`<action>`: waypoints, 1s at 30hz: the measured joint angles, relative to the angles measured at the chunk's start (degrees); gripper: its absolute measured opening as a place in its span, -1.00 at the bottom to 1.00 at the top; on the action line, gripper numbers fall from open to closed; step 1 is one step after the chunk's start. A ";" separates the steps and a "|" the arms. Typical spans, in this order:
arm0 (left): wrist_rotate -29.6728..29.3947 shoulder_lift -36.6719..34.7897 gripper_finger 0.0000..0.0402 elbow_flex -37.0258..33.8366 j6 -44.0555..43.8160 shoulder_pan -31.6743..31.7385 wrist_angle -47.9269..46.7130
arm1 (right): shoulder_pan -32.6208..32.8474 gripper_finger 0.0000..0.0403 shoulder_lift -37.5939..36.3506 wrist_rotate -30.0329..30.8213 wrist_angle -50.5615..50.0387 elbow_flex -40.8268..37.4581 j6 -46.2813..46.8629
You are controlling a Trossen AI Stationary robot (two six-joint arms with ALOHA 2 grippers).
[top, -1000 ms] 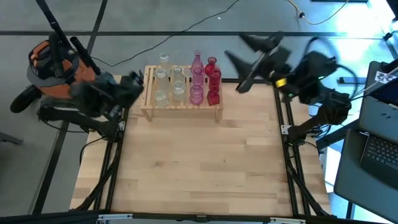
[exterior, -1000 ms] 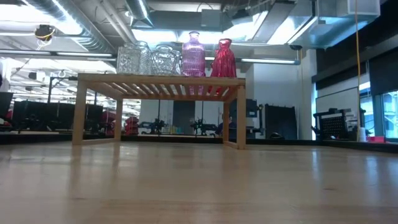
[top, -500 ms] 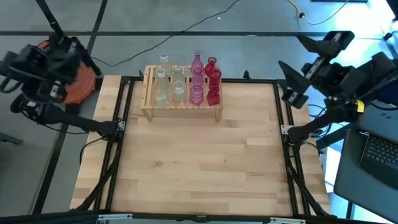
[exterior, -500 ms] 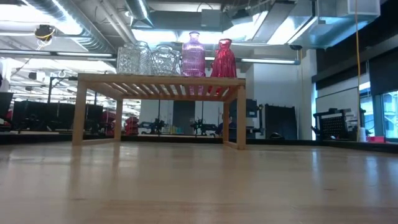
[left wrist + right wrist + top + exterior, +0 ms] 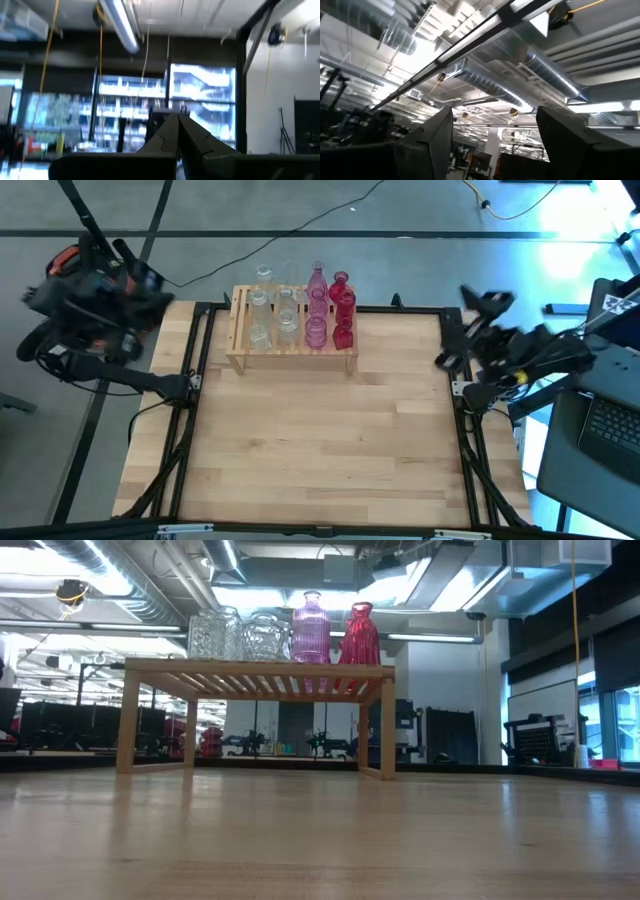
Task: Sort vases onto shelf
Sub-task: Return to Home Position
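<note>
The shelf (image 5: pixel 290 345), a light wood rack, stands at the table's far edge on its short legs (image 5: pixel 128 720). Several vases stand on its slatted top: clear ones (image 5: pixel 262 310) at the left, pink ones (image 5: pixel 317 310), red ones (image 5: pixel 342 308) at the right. The low view shows clear (image 5: pixel 225 635), pink (image 5: pixel 311 628) and red (image 5: pixel 360 635) vases upright on the shelf. My left gripper (image 5: pixel 150 285) hangs beyond the table's far left corner, shut (image 5: pixel 177 125) and holding nothing. My right gripper (image 5: pixel 465 330) hovers at the table's right edge, open (image 5: pixel 495 135), nothing between its fingers.
An orange object (image 5: pixel 70 265) lies on the floor behind the left arm. A laptop (image 5: pixel 605 420) sits beyond the right edge. The wooden tabletop (image 5: pixel 320 440) stretches bare in front of the shelf. Cables (image 5: pixel 300 225) run across the floor past the far edge.
My left gripper has drawn back from the shelf's left end, past the table's left edge, and risen. My right gripper has pulled away from the shelf's right end toward the table's right edge and sunk. The vases and the shelf have stayed put.
</note>
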 joint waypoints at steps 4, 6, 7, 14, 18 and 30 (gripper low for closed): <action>-2.63 -3.07 -1.00 -8.06 -2.24 0.00 2.55 | -0.09 0.20 -4.72 0.05 6.72 -12.78 2.04; -3.62 -5.22 -1.00 -12.84 -2.83 0.00 6.90 | -0.03 0.20 -7.90 0.54 10.82 -17.69 2.38; -3.70 -6.45 -1.00 -15.09 -3.70 0.00 9.03 | -0.04 0.20 -9.45 0.62 12.41 -19.86 2.40; -9.18 -16.93 -1.00 -30.42 -7.02 0.00 13.10 | 0.02 0.20 -25.06 3.14 13.05 -32.91 2.38; -10.48 -24.58 -1.00 -37.58 -11.56 0.00 12.95 | 0.00 0.20 -37.36 1.46 2.03 -37.11 6.57; -14.43 -37.80 -1.00 -48.57 -17.08 0.00 7.69 | -0.08 0.20 -52.68 5.33 -22.08 -37.65 9.42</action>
